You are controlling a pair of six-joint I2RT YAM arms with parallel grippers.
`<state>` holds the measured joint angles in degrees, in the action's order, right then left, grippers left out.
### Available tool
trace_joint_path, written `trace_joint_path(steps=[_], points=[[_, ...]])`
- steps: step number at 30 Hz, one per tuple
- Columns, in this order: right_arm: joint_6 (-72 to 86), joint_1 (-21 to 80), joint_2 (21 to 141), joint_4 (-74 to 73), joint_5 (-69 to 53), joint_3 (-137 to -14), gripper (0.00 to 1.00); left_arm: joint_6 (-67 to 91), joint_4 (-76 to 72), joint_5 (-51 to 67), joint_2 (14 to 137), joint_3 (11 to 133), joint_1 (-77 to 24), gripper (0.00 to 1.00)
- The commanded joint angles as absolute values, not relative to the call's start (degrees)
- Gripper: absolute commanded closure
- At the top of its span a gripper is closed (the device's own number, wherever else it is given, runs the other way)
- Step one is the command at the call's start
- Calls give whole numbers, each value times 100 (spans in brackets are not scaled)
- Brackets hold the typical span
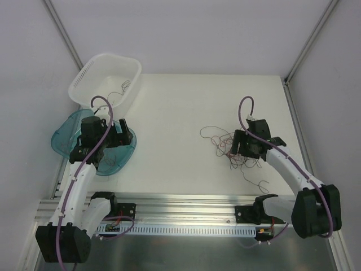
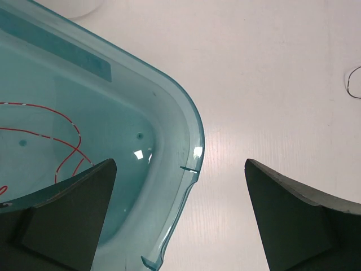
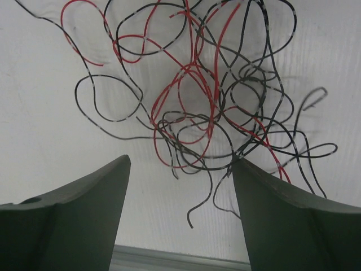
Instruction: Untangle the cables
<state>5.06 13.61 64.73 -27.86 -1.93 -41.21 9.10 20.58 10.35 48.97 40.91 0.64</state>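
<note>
A tangle of thin red and black cables [image 1: 228,147] lies on the white table at the right; in the right wrist view the tangle [image 3: 197,96] spreads just beyond my fingers. My right gripper [image 3: 180,186] is open and empty, with loose strand ends between its tips; from above the right gripper [image 1: 240,148] sits over the tangle. A red cable [image 2: 62,141] lies in the teal tray [image 2: 186,113]. My left gripper [image 2: 180,192] is open and empty, straddling the tray's rim; from above the left gripper [image 1: 113,141] is over the tray [image 1: 62,138]. A few strands [image 1: 125,86] lie in the white basket [image 1: 84,76].
The white basket stands at the back left, touching the teal tray. A loose strand [image 1: 260,183] trails toward the metal rail [image 1: 186,200] at the table's front edge. A dark cable loop [image 2: 353,82] shows at the right edge of the left wrist view.
</note>
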Motion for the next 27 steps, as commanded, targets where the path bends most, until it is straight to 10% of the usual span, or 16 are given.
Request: trace_joint_path(steps=[1,14,27], points=[[615,1511,7064,-1812,-97,-4113,27,800,1767,1388,4764,4061,18,1],[1045,4340,8886,-1758,-553,-5624,29,782,1679,1775,4693,4008,-149,1],[1046,4817,7085,-3574,1253,-5977,22,1325,1503,2083,4816,4016,-999,1]])
